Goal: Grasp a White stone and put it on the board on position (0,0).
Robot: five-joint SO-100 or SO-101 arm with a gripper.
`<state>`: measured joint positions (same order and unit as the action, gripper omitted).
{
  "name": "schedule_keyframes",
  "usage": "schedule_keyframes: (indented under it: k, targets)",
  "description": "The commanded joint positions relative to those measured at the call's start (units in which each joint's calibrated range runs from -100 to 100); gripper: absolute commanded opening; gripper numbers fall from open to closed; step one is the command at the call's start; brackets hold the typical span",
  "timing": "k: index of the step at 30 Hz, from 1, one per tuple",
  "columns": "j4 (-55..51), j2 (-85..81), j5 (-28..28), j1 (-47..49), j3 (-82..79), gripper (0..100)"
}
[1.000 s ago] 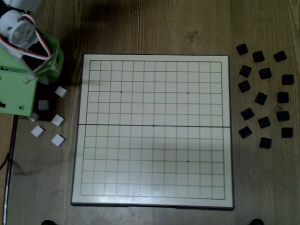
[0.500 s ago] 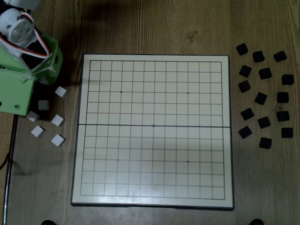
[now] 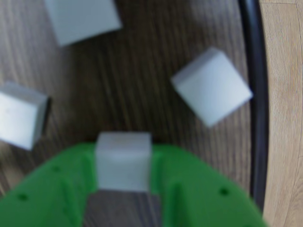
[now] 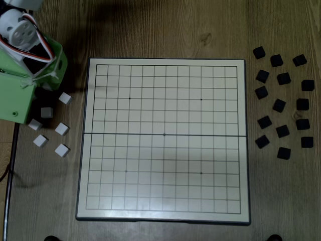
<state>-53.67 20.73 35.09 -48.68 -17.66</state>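
In the wrist view, a White stone (image 3: pixel 123 161) was seen low in the frame, seated between the green fingers of the gripper (image 3: pixel 124 189); the jaws were narrowed against its two sides, though firm contact could not be confirmed through the blur. It was judged that the squeeze should be completed squarely on the flat faces before any lift, so that the neighbouring white blocks (image 3: pixel 211 86) were not nudged. In the fixed view the board (image 4: pixel 163 216) held nothing: position (0,0) (image 4: pixel 164 134), at frame centre, lay bare. No containers were visible.
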Motion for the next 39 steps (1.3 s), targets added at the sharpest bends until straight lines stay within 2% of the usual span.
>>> schedule_keyframes:
  k: [1,13,21,28,39]
  targets:
    - [-0.6,-6.4,0.7,0.8,-0.2,6]
    - [-5.6,-12.5,1.4,0.8,-1.0,6]
    - [-16.2,-20.1,3.3,3.0,1.9,6]
    - [-28.8,-24.5,6.7,10.9,13.2,6]
    - [-35.9,-26.2,15.8,31.5,26.3,6]
